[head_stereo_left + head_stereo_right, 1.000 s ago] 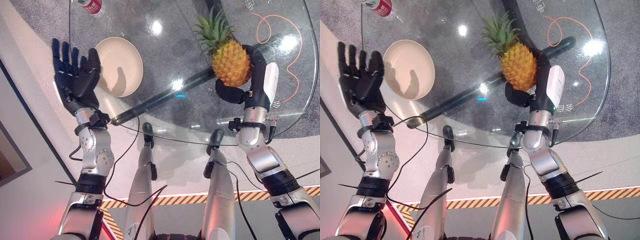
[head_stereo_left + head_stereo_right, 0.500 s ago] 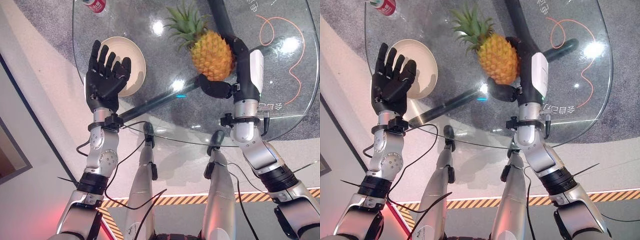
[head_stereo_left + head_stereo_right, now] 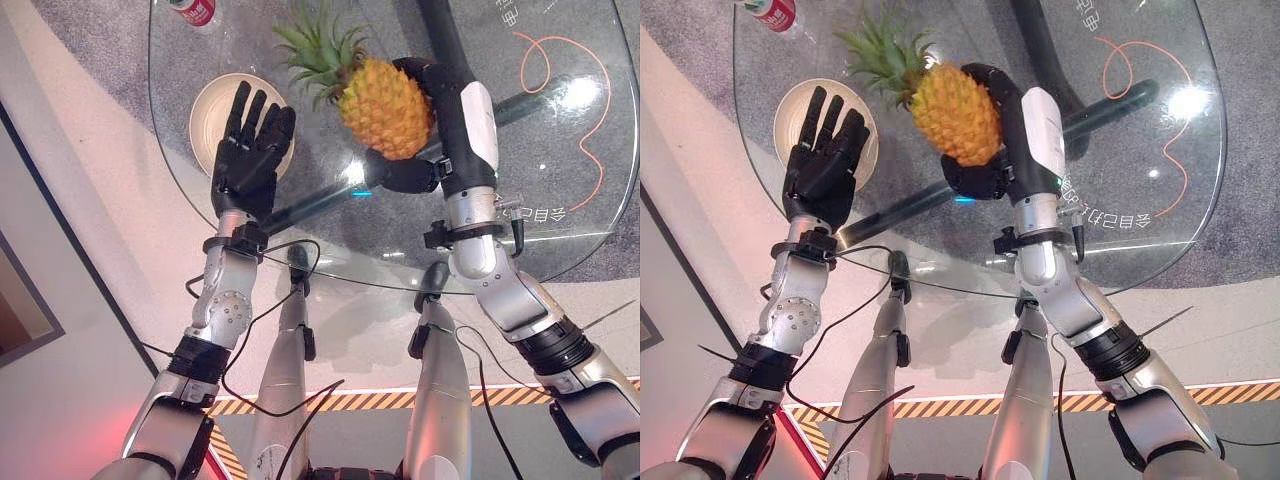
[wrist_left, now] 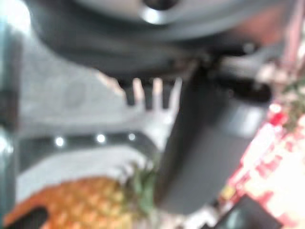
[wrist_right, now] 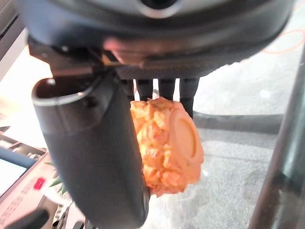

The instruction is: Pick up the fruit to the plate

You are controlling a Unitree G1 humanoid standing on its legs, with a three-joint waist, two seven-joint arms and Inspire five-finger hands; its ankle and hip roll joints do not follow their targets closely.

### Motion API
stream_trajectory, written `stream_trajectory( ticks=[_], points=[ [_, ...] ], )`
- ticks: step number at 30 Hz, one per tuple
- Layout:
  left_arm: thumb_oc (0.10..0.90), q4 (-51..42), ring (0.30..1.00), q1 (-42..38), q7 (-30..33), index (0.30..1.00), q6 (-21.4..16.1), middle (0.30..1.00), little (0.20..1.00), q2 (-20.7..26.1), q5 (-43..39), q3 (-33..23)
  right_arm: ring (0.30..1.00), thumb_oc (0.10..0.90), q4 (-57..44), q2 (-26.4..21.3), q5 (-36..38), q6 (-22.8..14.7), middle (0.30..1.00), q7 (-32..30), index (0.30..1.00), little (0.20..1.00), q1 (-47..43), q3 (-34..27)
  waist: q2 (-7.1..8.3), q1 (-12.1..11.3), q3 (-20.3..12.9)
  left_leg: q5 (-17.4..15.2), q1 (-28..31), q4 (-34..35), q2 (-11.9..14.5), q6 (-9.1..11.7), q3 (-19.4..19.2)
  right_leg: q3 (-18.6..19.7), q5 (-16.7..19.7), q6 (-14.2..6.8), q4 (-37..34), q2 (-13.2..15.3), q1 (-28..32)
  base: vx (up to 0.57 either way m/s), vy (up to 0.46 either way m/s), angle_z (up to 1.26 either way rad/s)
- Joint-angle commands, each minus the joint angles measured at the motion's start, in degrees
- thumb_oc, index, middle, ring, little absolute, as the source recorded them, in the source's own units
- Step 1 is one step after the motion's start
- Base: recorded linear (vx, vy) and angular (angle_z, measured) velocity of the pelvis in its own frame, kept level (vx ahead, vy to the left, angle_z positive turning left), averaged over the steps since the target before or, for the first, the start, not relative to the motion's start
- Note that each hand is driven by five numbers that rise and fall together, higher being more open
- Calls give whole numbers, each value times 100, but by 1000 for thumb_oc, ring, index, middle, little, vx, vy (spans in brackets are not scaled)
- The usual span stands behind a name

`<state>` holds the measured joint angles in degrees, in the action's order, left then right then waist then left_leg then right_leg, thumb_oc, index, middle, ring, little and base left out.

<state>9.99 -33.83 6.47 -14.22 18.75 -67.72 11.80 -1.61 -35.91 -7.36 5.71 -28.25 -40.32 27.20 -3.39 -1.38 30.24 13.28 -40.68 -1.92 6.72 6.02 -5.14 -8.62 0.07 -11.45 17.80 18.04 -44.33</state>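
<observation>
Since a second earlier, the right hand (image 3: pixel 440 150) had carried the pineapple (image 3: pixel 385 108) leftward across the glass surface (image 3: pixel 560 230), from over the right half toward the middle, while the left hand (image 3: pixel 250 160) had swung in from beyond the surface's left edge to sit over the near rim of the plate (image 3: pixel 210 105).

Nearest to where I stood, the left hand was raised with its fingers straight and spread, palm facing inward, gripping nothing. Its fingertips overlapped the cream plate's near side as I looked down, but they were well above it, not touching it.

Just beside it, toward the middle, the right hand was wrapped around the pineapple, thumb under the fruit's base and fingers curled over the far side. From the right wrist view the fruit's flat cut end (image 5: pixel 183 138) showed between thumb and fingers. The pineapple was held up above the surface, tilted, its green crown (image 3: pixel 315 50) pointing toward the plate and lying just beside the plate's far right rim. The fruit was not in the plate.

Through the glass a dark bar (image 3: pixel 320 200) of the frame ran slantwise under both hands. Farther off, an orange cord (image 3: pixel 590 120) looped below the surface's right part, and a red-labelled bottle (image 3: pixel 192 10) stood at the far left edge, beyond the plate.
</observation>
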Motion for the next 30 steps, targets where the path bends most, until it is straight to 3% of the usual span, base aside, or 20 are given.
stream_trajectory(
  ticks=[1,30],
  points=[
    [800,-777,900,-591,-446,900,-227,900,900,-20,-289,60,300,100,-1232,-164,-240,-470,300,-6,300,200,-928,-64,7,7,-45,-412,430,-106,250,195,-27,-399,872,-229,-812,160,463,0,0,0],
    [800,-915,900,-900,-815,900,-243,900,900,-257,-1003,455,300,100,-1363,22,6,-126,300,382,300,200,-1362,739,24,-28,-45,-352,449,-14,218,195,-55,-461,972,-222,-975,203,544,0,0,0]
  ],
)
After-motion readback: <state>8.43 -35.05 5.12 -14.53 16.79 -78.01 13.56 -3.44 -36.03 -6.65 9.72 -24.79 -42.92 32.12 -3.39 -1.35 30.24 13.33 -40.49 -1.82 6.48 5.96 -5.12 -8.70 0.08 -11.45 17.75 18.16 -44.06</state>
